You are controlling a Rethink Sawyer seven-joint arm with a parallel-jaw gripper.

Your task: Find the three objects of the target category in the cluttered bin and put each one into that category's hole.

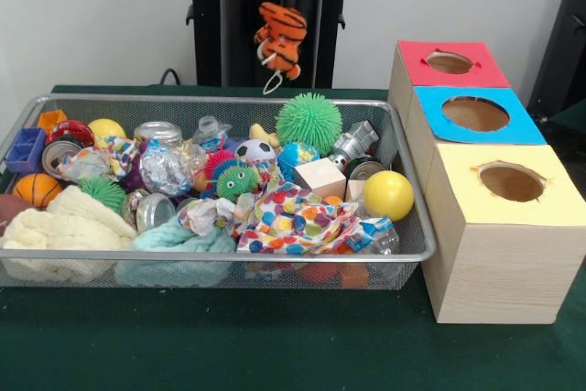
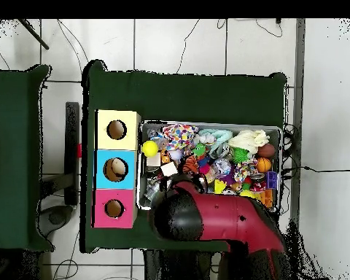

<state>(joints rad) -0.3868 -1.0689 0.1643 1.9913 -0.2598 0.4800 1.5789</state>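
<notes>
While aloft, tiger plush (image 1: 279,38) under unseen pincer

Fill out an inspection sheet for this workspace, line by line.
Surface: table under dark green cloth.
Job's things: wire mesh bin, packed full; striped orange tiger plush hangs in the air above the bin's middle; red-topped box hole open, farthest from the front camera in the row of three.
Clutter: green spiky ball, yellow ball, spotted cloth, soccer ball, wooden block, cans, towels.
Gripper: hidden; in the overhead view the red arm covers it, and the front view shows only the plush.
Cables: black cable behind the bin; cables on the floor.
Surroundings: pale wall, black pedestal, tiled floor.
</notes>
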